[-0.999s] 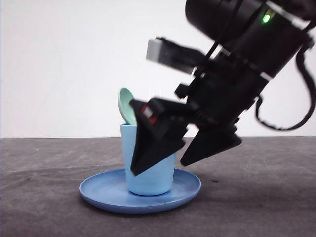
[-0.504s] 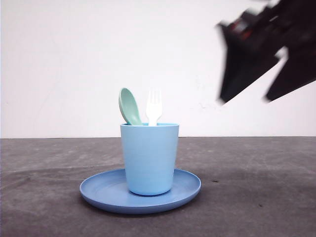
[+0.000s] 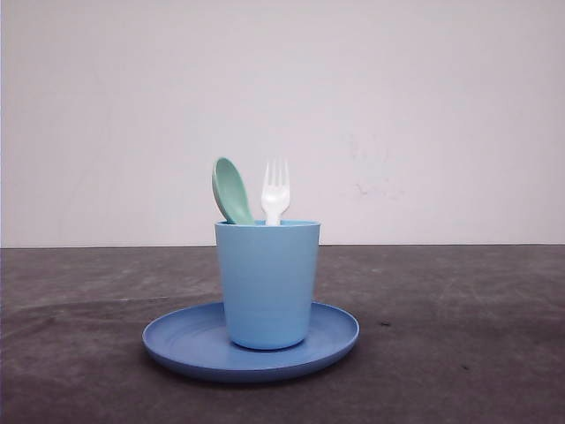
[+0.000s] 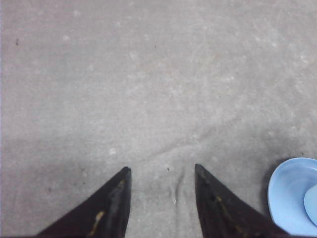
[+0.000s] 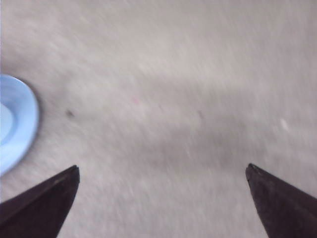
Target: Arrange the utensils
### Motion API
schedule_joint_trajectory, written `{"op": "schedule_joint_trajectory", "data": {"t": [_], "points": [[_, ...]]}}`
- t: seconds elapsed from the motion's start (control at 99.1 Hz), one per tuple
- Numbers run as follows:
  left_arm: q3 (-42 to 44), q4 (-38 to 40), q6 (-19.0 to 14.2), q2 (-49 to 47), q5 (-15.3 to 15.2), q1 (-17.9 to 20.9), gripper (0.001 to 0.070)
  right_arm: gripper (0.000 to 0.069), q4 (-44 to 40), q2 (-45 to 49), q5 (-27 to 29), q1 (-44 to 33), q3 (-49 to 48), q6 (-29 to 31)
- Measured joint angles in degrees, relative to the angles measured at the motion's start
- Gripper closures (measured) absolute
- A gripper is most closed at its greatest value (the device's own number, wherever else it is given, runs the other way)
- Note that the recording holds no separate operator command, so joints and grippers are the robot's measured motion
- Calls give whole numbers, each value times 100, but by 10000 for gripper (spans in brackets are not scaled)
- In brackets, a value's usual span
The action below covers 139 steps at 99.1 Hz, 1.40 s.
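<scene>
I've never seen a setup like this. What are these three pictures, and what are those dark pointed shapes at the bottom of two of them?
It is a two-armed robot at a table. One camera looks forward over the table: a light blue cup stands on a round blue plate, with a mint-green spoon and a white fork standing in it. The other two cameras sit on the wrists. The dark points are each arm's grasping fingers: the left tool and the right tool, both open and holding nothing, above the grey table.
</scene>
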Motion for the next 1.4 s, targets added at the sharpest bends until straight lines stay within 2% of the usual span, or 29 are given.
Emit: {"op": "schedule_joint_trajectory", "data": {"t": [0.414, 0.464, 0.535, 0.625, 0.706, 0.837, 1.291, 1.402], "points": [[0, -129, 0, 0, 4, 0, 483, 23, -28, 4, -20, -129, 0, 0], [0, -129, 0, 0, 4, 0, 518, 112, -28, 4, -22, -129, 0, 4], [0, -131, -2, 0, 37, 0, 628, 322, -28, 4, -24, -129, 0, 7], [0, -131, -2, 0, 44, 0, 683, 578, -28, 4, -24, -129, 0, 7], [0, -133, -2, 0, 44, 0, 693, 656, -59, 4, -24, -129, 0, 9], [0, -131, -2, 0, 46, 0, 695, 684, -129, 2, -24, -129, 0, 7], [0, -136, 2, -28, 44, -90, 695, 687, 481, 2, -26, -129, 0, 7], [-20, -175, 203, -398, -332, -92, 695, 687, 621, 2, -24, -129, 0, 9]]}}
